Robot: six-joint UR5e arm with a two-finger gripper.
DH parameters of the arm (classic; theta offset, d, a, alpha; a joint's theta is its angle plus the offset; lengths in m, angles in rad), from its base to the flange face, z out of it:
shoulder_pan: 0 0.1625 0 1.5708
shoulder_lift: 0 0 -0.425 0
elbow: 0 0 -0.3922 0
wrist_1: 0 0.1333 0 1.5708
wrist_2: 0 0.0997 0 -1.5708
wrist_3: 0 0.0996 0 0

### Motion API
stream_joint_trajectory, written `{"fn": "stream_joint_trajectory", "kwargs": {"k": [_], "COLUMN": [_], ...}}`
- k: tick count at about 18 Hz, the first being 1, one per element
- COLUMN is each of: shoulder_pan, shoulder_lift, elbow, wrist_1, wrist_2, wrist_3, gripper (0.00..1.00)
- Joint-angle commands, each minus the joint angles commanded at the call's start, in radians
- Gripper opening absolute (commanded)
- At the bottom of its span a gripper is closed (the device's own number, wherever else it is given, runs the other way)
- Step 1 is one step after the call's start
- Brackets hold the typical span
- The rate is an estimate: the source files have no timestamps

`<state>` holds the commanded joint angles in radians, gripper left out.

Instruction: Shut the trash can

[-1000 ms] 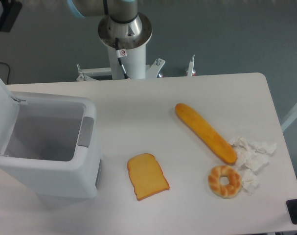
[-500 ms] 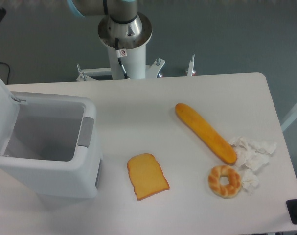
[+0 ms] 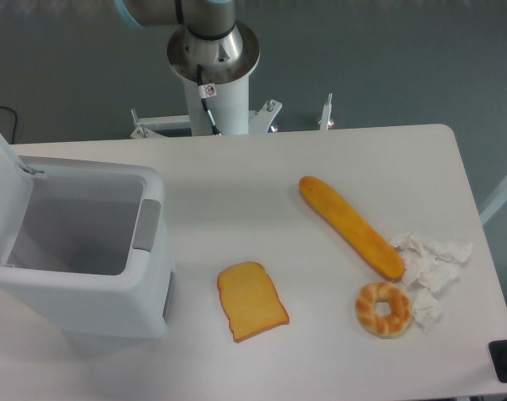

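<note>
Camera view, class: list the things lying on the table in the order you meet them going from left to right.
trash can → slice of toast → long bread loaf → crumpled tissue. The ring-shaped bread overlaps the loaf and tissue in left-right position, so it is left out.

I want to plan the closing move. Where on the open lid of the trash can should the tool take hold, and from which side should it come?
Best at the lid's free upper edge, coming from the far left, outside the trash can. The lid stands nearly upright on the left, hinged near the rim, so a push rightward over the opening should swing it down. A push probably suits this flat panel better than a pinch.
</note>
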<state>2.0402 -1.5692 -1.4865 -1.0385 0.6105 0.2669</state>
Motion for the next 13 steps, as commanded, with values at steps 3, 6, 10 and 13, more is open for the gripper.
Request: {"fn": "stream_joint_trajectory", "kwargs": {"k": [3,6,10,13], "shoulder_pan": [-0.009,-0.021,-0.037,-0.047], "shoulder_lift": [-0.003,-0.012,-0.023,-0.029], "elbow": [-0.001,0.0,0.0,0.0], "wrist_1": [0.003,0.003,0.005,0.011], "wrist_2": [0.0,0.0,0.0,0.0], "wrist_3": [0.002,0.003,0.005,0.003], "gripper": [1.0,1.0,1.0,1.0]}}
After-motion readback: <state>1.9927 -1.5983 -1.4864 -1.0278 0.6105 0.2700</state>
